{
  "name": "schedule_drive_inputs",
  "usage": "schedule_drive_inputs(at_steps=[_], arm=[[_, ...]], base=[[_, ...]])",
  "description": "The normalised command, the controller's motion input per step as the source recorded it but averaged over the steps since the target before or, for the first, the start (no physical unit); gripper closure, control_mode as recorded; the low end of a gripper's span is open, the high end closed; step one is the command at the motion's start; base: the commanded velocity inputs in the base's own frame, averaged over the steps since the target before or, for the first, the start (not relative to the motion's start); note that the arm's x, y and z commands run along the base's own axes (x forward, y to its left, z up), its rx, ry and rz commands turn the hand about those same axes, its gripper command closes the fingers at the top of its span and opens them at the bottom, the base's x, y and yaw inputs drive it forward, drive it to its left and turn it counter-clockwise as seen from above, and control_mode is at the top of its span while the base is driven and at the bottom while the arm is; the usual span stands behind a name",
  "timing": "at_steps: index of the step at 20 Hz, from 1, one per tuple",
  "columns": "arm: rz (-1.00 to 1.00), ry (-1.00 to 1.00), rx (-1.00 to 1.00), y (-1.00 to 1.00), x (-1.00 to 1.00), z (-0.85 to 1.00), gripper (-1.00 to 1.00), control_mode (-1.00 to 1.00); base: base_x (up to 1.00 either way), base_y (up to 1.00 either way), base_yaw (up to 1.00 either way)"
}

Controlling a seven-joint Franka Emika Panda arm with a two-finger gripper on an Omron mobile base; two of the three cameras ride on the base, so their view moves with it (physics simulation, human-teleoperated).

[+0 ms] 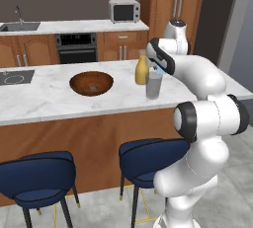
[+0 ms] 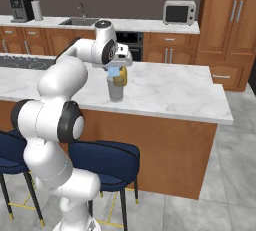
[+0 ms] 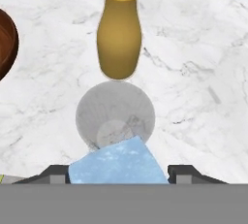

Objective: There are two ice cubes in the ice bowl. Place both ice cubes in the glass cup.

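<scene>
My gripper (image 3: 116,175) hangs just above the glass cup (image 3: 115,116), shut on a pale blue ice cube (image 3: 116,162) that sits between its two dark fingertips (image 3: 53,173). The cube overlaps the near rim of the clear tumbler. From the base, the glass cup (image 1: 153,86) stands on the island counter under the hand, and the ice cube (image 2: 115,71) shows as a blue patch right over the cup (image 2: 115,91). The ice bowl (image 1: 91,83), wide and dark reddish-brown, lies to the cup's left; its edge (image 3: 7,48) shows in the hand view. What lies inside the bowl is too small to tell.
A yellow-orange bottle (image 1: 142,70) with a pale neck stands right behind the cup, close to it (image 3: 119,36). Two blue stools (image 1: 148,158) stand at the island's near side. A cooktop (image 1: 15,77) sits at the counter's left end.
</scene>
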Motion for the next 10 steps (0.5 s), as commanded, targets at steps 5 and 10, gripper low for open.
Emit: schedule_drive_inputs(at_steps=[5,10], arm=[[0.00,0.02,0.00,0.06,-0.01,0.00,1.00,-1.00],[0.00,0.01,0.00,0.08,-0.20,0.00,1.00,-1.00]], base=[[0.00,0.00,0.00],[0.00,0.00,0.00]])
